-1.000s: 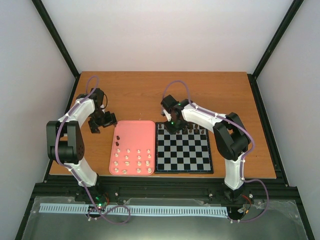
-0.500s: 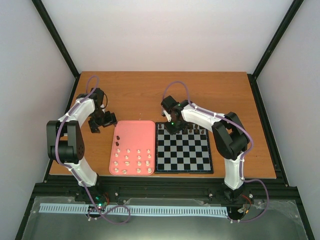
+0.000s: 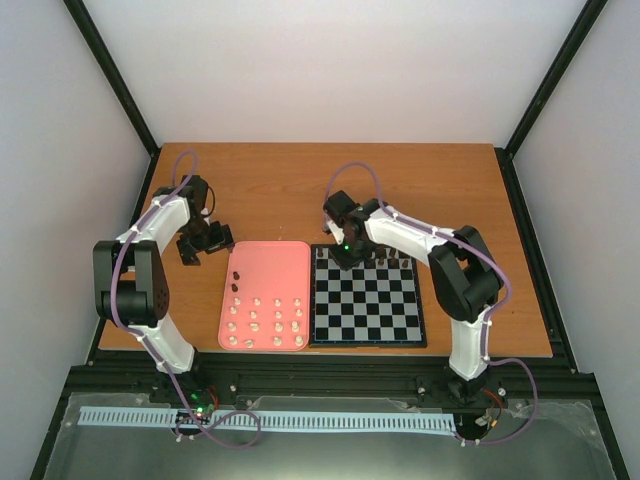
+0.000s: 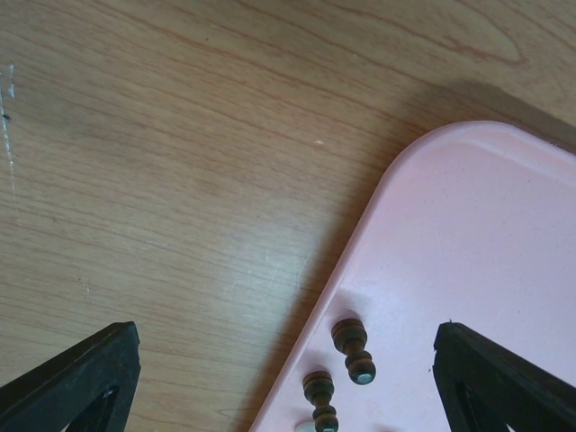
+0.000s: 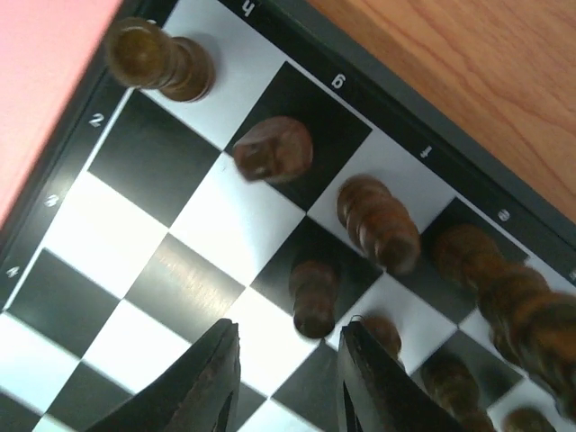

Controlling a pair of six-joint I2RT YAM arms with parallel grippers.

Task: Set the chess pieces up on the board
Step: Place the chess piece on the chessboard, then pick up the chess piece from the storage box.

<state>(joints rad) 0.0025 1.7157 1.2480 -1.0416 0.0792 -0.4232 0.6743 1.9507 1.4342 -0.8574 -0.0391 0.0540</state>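
Since the dark brown wooden piece stands on the black-and-grey checked board, right jaws sit parted, empty; left jaws gape beside the pink tray.

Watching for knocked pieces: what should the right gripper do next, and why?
Probably lift straight up. The right gripper stands slightly open, low over the board, with a dark piece upright just past its fingertips and other pieces crowded close.

One board, one pink tray, two arms.
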